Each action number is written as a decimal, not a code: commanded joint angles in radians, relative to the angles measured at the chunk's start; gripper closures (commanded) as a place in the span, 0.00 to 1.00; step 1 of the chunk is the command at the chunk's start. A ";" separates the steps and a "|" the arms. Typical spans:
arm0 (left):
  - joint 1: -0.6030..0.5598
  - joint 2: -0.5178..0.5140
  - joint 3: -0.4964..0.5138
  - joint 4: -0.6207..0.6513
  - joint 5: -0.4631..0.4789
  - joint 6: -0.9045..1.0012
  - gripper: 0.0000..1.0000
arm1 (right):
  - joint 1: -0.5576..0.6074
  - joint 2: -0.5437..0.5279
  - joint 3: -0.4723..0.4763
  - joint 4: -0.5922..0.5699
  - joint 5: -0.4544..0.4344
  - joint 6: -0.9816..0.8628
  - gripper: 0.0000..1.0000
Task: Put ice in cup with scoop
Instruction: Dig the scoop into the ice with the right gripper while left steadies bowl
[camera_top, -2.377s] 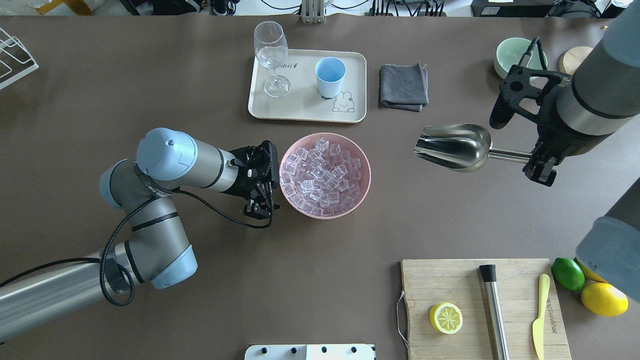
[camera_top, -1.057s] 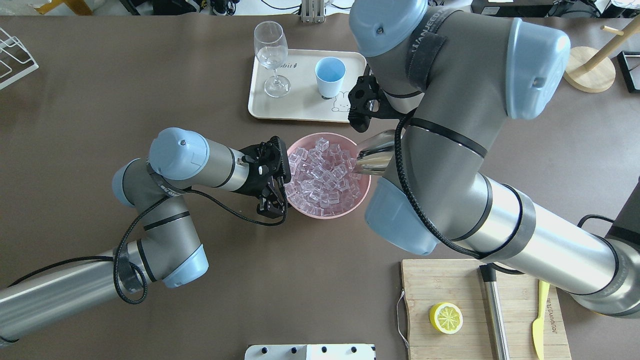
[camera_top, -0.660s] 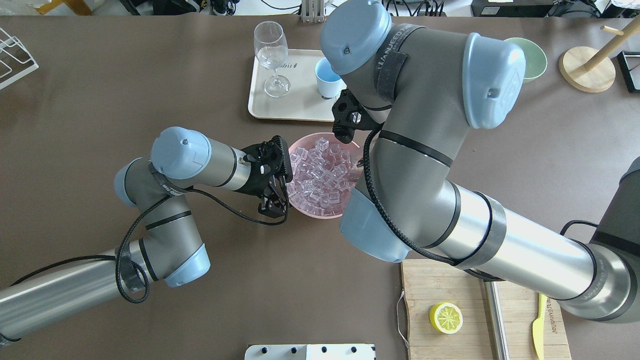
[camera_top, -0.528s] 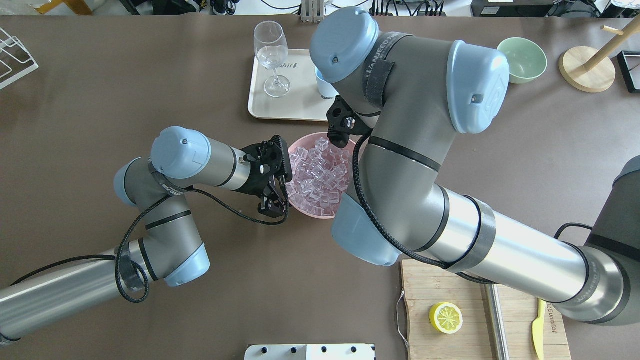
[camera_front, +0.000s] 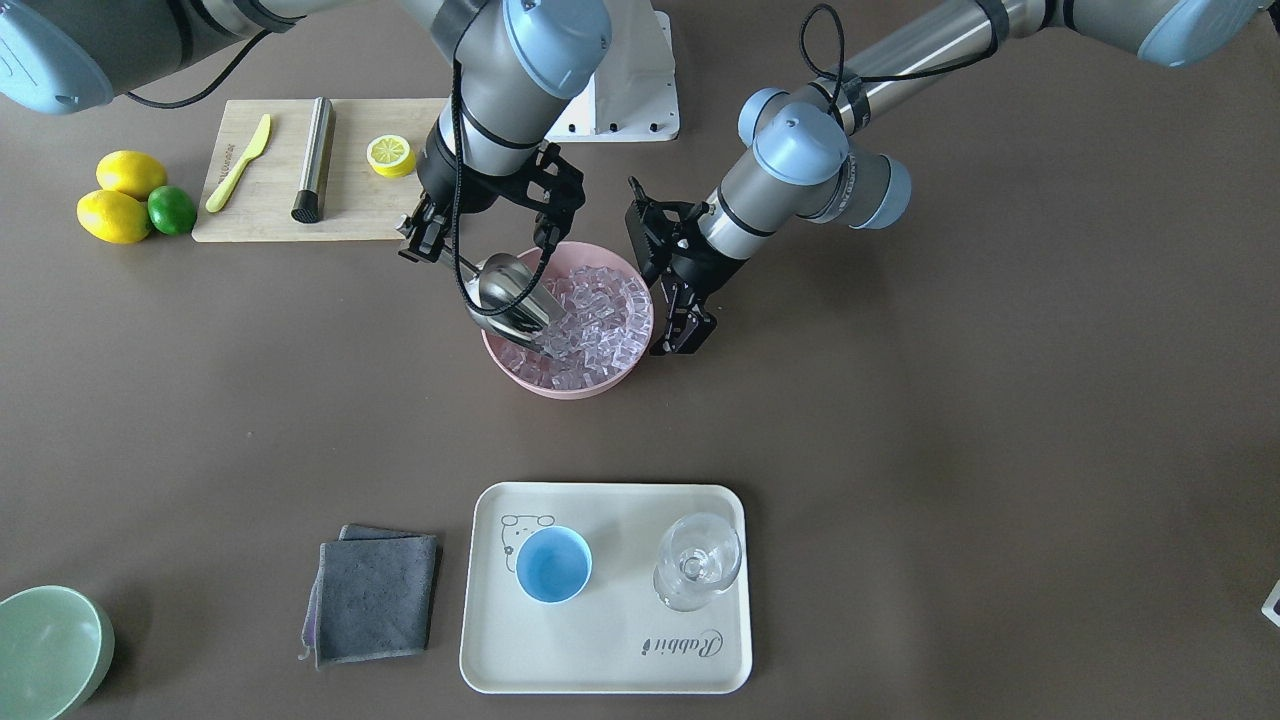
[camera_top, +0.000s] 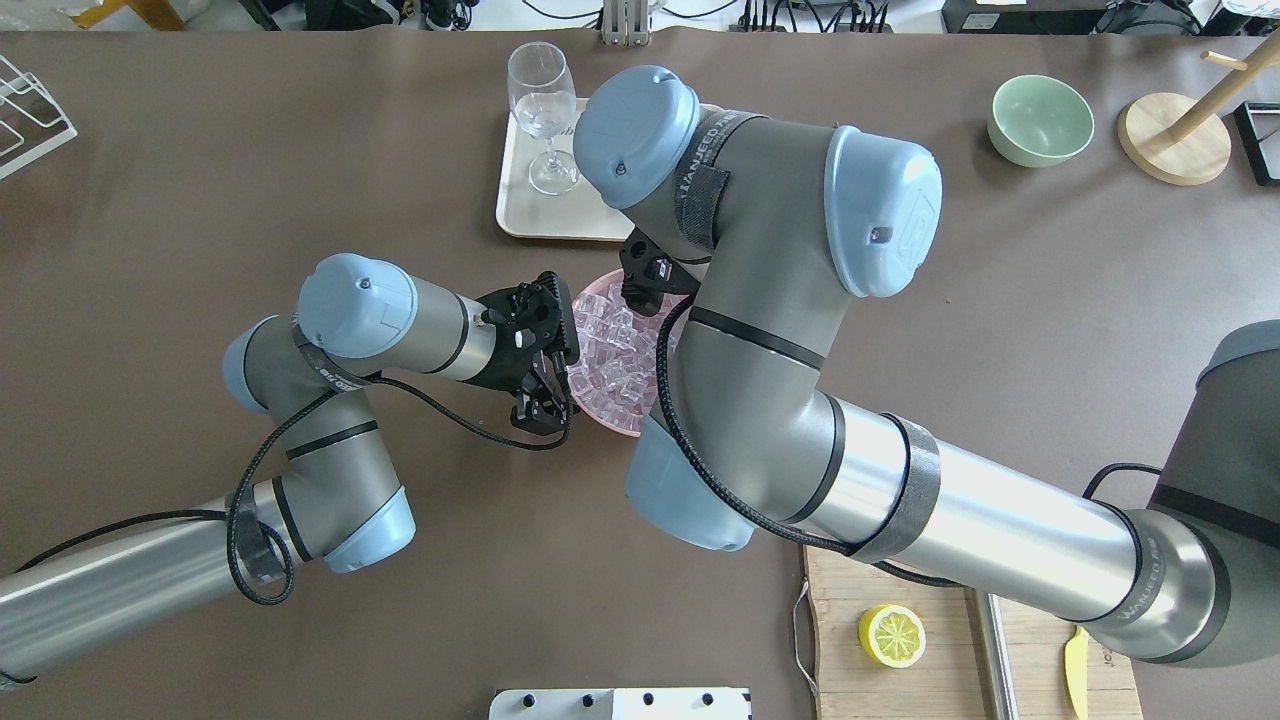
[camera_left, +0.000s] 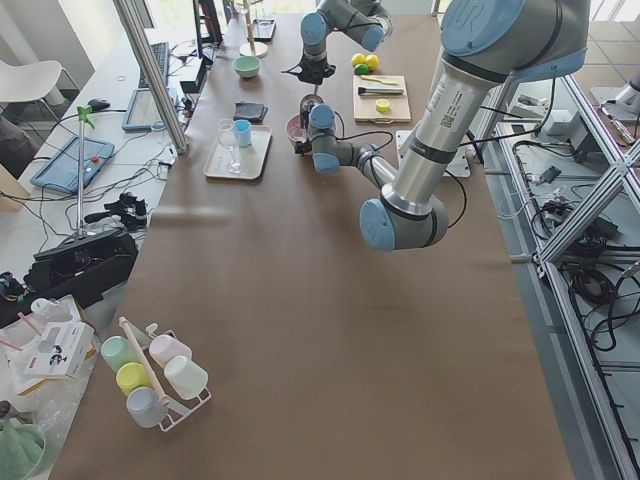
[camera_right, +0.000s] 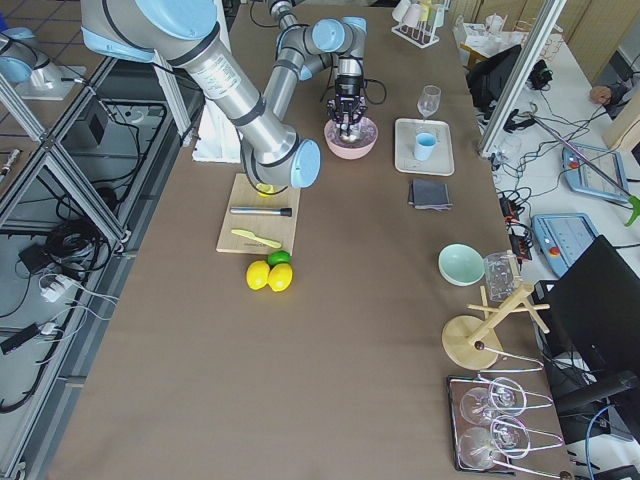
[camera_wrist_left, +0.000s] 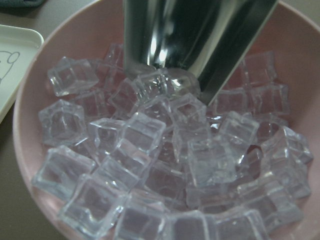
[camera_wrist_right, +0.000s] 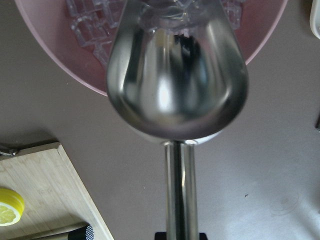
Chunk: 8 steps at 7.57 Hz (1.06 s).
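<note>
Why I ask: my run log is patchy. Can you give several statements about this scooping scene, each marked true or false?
1. The scoop has its mouth dug into the ice in the pink bowl. True.
2. The light-blue cup holds ice. False: it stands empty on the tray.
3. The right claw holds the scoop by its handle. True.
4. The left claw grips the wine glass. False: it is beside the pink bowl; the glass stands on the tray.
5. The lemon half lies on the cutting board. True.
6. The grey cloth lies on the tray. False: it lies on the table beside the tray.
</note>
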 joint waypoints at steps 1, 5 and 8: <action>0.000 0.002 0.002 0.000 0.000 0.000 0.01 | -0.015 -0.006 -0.008 0.053 -0.003 0.017 1.00; 0.001 0.000 0.002 0.000 0.002 0.000 0.01 | -0.021 -0.094 0.006 0.264 -0.002 0.052 1.00; 0.001 0.000 0.002 0.000 0.002 0.000 0.01 | -0.021 -0.222 0.073 0.430 0.009 0.093 1.00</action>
